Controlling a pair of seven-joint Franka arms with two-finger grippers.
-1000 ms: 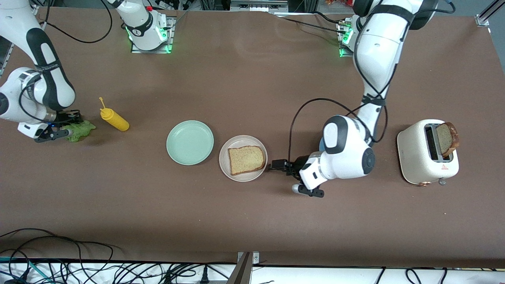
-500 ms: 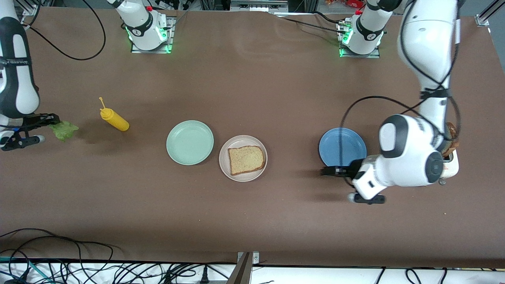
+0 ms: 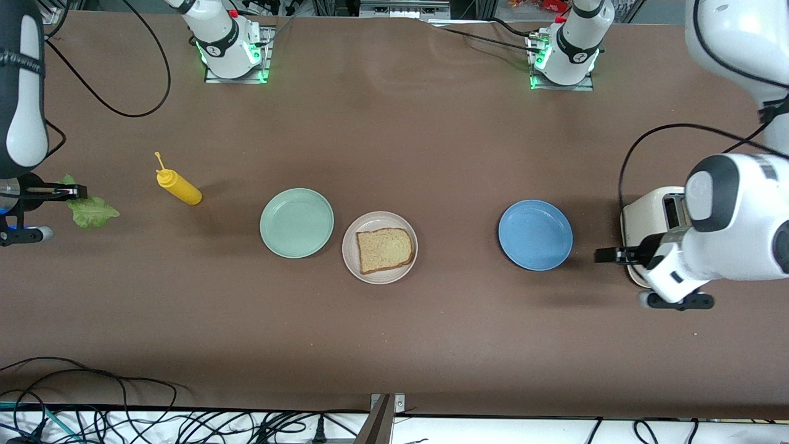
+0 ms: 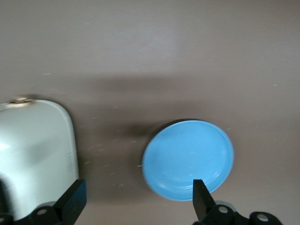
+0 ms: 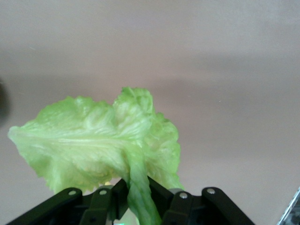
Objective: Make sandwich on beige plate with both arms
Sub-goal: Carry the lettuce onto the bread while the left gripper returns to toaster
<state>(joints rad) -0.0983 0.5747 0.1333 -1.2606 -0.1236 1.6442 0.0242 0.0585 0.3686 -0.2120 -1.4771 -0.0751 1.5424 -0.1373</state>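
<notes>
Sandwich-bound ruffled green lettuce leaf (image 5: 101, 140), limp and tearable, hangs pinched at its stem in the right claw (image 5: 136, 199) beside the yellow squeeze bottle (image 3: 177, 185), while the left claw (image 4: 136, 206) gapes empty above the white toaster (image 4: 35, 150).

The left arm (image 3: 733, 246) hides most of the toaster (image 3: 641, 216).

Both arms are glossy white with black joint bands. The left arm (image 3: 733, 240) ends in a rounded white wrist housing with a black cap, with thin black cables looping from it. The right arm (image 3: 21, 92) carries a long black panel. Each base glows green (along its lower edge). Both hands are matte black, with small silver screws.
</notes>
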